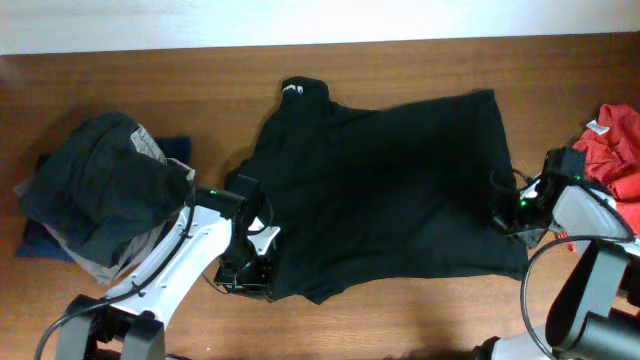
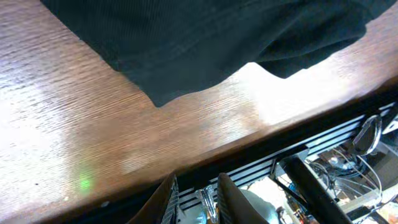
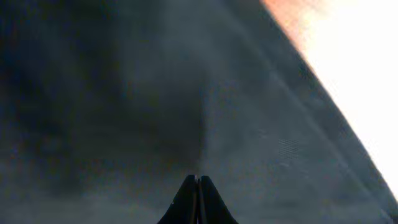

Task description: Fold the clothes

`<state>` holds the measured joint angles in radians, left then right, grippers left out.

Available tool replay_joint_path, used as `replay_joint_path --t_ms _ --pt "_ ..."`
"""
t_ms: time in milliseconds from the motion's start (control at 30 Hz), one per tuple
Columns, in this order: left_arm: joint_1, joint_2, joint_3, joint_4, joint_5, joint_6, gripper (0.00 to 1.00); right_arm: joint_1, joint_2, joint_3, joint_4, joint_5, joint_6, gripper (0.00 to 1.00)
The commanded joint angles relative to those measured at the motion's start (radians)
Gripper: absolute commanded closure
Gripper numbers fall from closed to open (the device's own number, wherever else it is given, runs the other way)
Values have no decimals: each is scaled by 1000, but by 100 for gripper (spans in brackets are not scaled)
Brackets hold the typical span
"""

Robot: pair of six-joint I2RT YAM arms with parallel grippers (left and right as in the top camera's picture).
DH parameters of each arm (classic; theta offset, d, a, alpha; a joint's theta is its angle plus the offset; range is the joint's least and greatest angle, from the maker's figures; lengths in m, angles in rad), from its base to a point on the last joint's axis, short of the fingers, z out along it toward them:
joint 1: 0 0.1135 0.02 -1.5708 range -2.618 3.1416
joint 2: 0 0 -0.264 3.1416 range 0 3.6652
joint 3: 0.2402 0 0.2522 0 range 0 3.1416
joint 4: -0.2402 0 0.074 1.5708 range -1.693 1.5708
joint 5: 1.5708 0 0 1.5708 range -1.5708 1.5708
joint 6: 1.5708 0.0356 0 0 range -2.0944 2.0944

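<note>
The clothes are one big black top, lying spread out in the middle of the brown counter. The left gripper sits at the bottom left edge of the top, near the front of the counter. Its fingers are a little bit apart and hold nothing. The right gripper is at the right edge of the top. Its tips are squeezed tight together right on the black cloth. I cannot tell if any cloth is pinched. A grey pile of clothes lies at the left. A red cloth lies at the right.
</note>
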<state>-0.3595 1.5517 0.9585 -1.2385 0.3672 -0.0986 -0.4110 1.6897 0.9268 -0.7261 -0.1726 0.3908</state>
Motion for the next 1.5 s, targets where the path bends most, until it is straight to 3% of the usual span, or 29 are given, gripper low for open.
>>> replay_joint_path --t_ms 0,133,333,400,500,600,667,733,833,1000,1200,1267,1300,1333,1400,1433,1467 --pt "3 -31 1 8 -25 -6 78 -7 3 -8 -6 196 99 96" --pt "3 -36 1 100 -27 -6 77 -43 3 -8 -29 320 124 96" --pt "5 -36 19 237 -24 -10 75 -129 2 -6 -41 294 127 96" --pt "6 -36 36 275 -24 -10 75 -150 -8 -3 -29 183 79 96" --pt "14 -37 70 346 -28 7 75 -153 -47 -2 43 -85 -108 96" --pt "16 -37 80 450 -61 24 70 -149 -87 0 53 -261 -109 94" --pt "16 -37 80 512 -63 24 68 -143 -90 -1 54 -273 -90 73" --pt "16 -37 80 558 -85 24 67 -133 -83 -1 68 -253 -91 36" --pt "16 -37 80 609 -118 24 58 -131 -79 -1 69 -227 -91 1" --pt "16 -37 80 640 -166 24 43 -130 -79 -1 70 -227 -91 1" --pt "16 -27 80 702 -263 66 42 -132 -79 0 80 -305 -146 0" --pt "16 -6 80 739 -263 116 43 -119 -79 -1 95 -356 -175 4" --pt "16 13 80 761 -264 140 44 -107 -79 -1 103 -363 -179 11" --pt "16 35 80 783 -265 164 49 -93 -79 -1 109 -363 -179 29" --pt "20 80 80 816 -289 168 61 -63 -79 -1 113 -355 -177 89" --pt "25 100 80 828 -290 168 66 -50 -79 -1 107 -341 -175 96" --pt "32 121 80 838 -284 168 70 -37 -79 -1 92 -308 -159 96"
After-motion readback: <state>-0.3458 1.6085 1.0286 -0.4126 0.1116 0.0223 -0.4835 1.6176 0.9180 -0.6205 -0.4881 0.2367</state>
